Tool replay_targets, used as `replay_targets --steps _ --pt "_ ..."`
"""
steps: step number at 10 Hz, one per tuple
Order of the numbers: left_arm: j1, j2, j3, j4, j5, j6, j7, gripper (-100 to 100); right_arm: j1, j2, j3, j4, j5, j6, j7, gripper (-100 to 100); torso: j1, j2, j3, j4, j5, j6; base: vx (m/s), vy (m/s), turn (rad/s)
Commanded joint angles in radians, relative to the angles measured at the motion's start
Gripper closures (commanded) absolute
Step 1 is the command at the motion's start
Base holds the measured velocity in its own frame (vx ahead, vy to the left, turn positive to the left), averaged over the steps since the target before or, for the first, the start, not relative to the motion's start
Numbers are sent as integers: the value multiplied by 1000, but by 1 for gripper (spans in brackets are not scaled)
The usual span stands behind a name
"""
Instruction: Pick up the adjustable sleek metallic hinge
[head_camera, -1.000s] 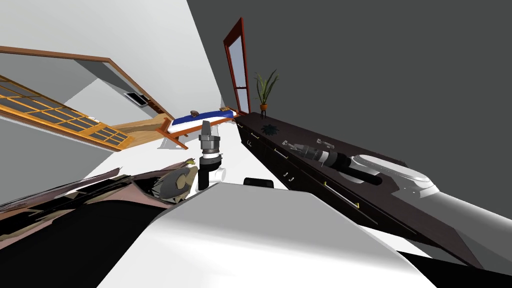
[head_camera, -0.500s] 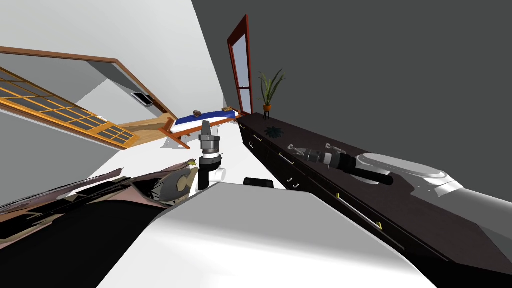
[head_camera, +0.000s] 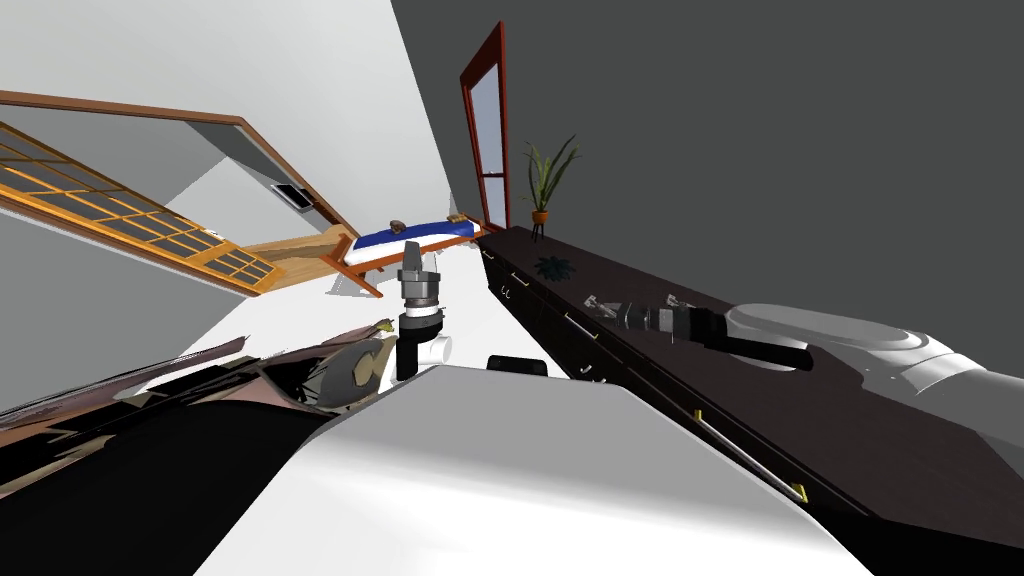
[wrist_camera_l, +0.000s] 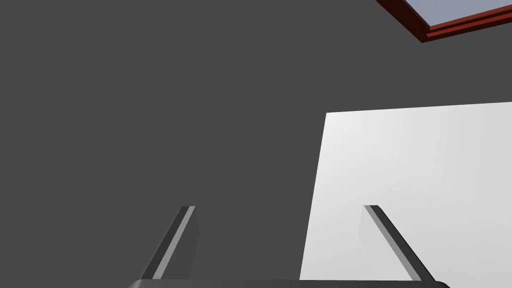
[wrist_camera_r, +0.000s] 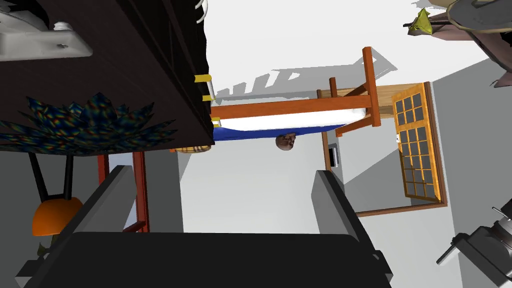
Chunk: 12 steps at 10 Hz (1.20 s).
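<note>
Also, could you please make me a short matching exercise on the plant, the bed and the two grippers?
1 plant
2 bed
3 left gripper
4 right gripper

A blue on top
B over the dark cabinet top, jaws open
C in an orange pot
D pointing up, away from the cabinet, jaws open

Pairs: 1-C, 2-A, 3-D, 4-B

head, right wrist both face bed (head_camera: 412, 237)
</note>
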Motion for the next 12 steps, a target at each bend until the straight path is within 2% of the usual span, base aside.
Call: replay_targets --steps 1,2,3,4,5,6,8,9,10,11,12 --pt "0 0 0 0 0 0 0 0 3 -50 37 22 25 3 -2 -100 0 0 0 0 0 0 157 40 71" --pt "0 0 0 0 0 0 0 0 3 -72 37 22 25 3 -2 -100 0 -3 -1 -1 0 0 123 52 32" --pt "0 0 0 0 0 0 0 0 9 -107 67 47 43 -1 -2 -100 0 -2 -1 -1 0 0 121 92 73" --pt "0 0 0 0 0 0 0 0 9 -123 67 47 43 -1 -2 -100 3 -2 -1 0 0 0 97 61 22" --pt "0 0 0 0 0 0 0 0 16 -163 97 72 62 -5 -3 -100 1 0 0 0 0 0 122 42 55" --pt "0 0 0 0 0 0 0 0 16 -170 97 72 62 -5 -3 -100 0 -1 -1 0 0 0 105 29 27" --pt "0 0 0 0 0 0 0 0 32 -242 155 117 96 -9 -3 -100 0 0 0 0 0 0 145 49 73" --pt "0 0 0 0 0 0 0 0 32 -250 155 117 96 -9 -3 -100 1 -4 -2 -1 0 0 150 43 19" --pt "0 0 0 0 0 0 0 0 42 -282 184 136 111 -11 -3 -100 0 -3 -2 -1 0 0 118 45 46" --pt "0 0 0 0 0 0 0 0 42 -282 184 136 111 -11 -3 -100 0 -2 -1 -1 0 0 80 34 25" --pt "0 0 0 0 0 0 0 0 53 -308 211 153 126 -12 -2 -100 -1 1 0 0 -1 0 76 31 44"
